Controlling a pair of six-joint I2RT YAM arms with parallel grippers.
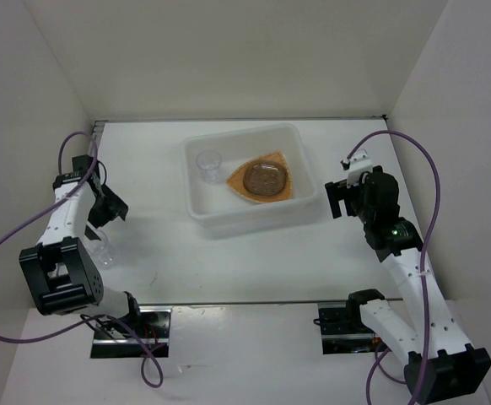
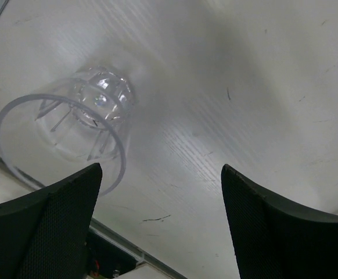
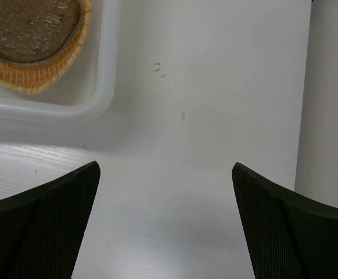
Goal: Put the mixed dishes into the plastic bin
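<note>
The white plastic bin stands mid-table. In it lies the orange-tan ribbed plate with a grey-brown plate on top, and a clear cup stands in its left end. A second clear cup is on the table at the left. My left gripper is open and empty just behind it. In the left wrist view that cup sits ahead and left of the open gripper, outside the jaws. My right gripper is open and empty right of the bin; its wrist view shows the gripper over bare table, with the bin's corner and both plates ahead at left.
White walls close in the table on the left, back and right; the right wall is near my right gripper. A metal strip marks the table's edge just below my left fingers. Purple cables loop off both arms.
</note>
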